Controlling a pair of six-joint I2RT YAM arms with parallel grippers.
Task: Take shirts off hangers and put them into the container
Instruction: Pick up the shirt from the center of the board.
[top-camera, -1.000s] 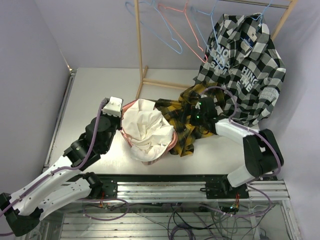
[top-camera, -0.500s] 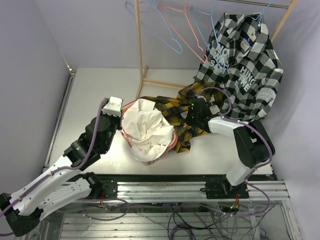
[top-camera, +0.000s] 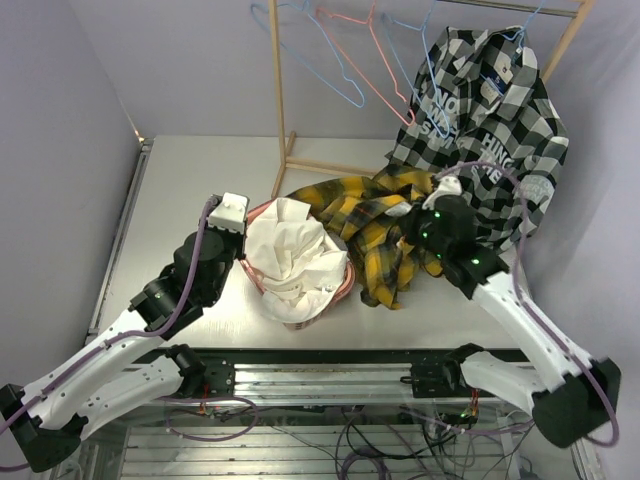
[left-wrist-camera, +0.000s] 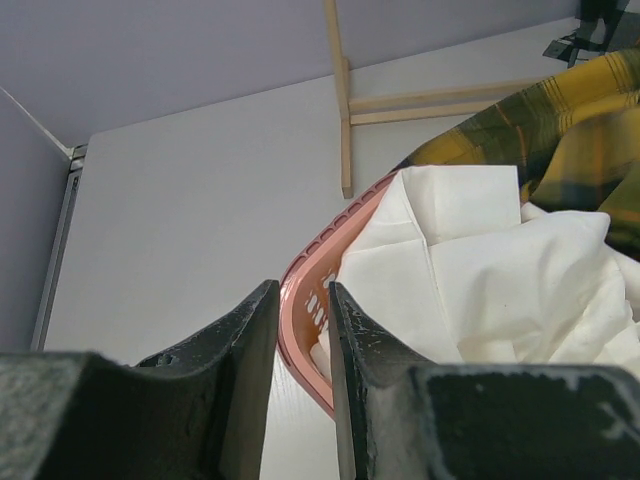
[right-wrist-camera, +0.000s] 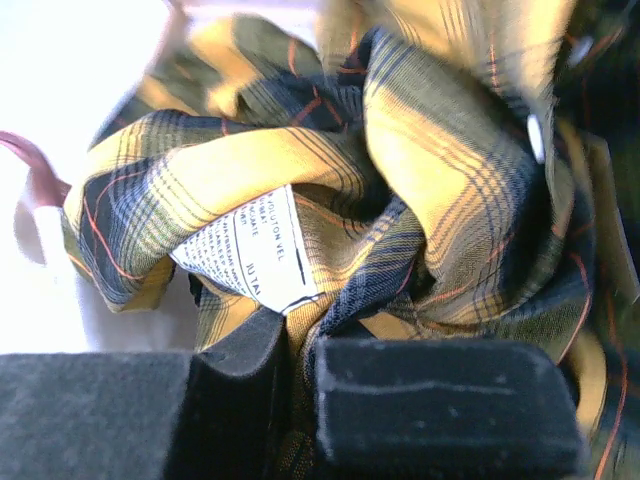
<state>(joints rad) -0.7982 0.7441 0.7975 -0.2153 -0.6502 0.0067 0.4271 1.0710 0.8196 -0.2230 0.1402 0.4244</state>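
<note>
Black padded jaws of the right gripper (right-wrist-camera: 300, 352) are pressing together on a fold of the yellow-and-black plaid button shirt (right-wrist-camera: 300, 170). They are biting just below its white care label (right-wrist-camera: 252, 255), whose fine print is showing too small to read with confidence. Outward from that pinch the shirt is trailing leftward across the grey table (top-camera: 200, 180). Its long axis is running toward the salmon-pink lattice-sided plastic basket (left-wrist-camera: 325, 232), and its far edge is lying against the basket's right rim, most of the cloth outside. The basket is sitting to the left of the right gripper, and the right arm is the nearer one to the shirt. A plain white shirt (left-wrist-camera: 480, 270) is filling the basket. The left gripper (left-wrist-camera: 303, 300) is hovering above the basket's left rim, its jaws narrowly apart and holding nothing. Beyond, a black-and-white checked shirt (top-camera: 490, 140) is hanging on the rack, with white lettering showing only fragments, roughly "NO" and "HING".
</note>
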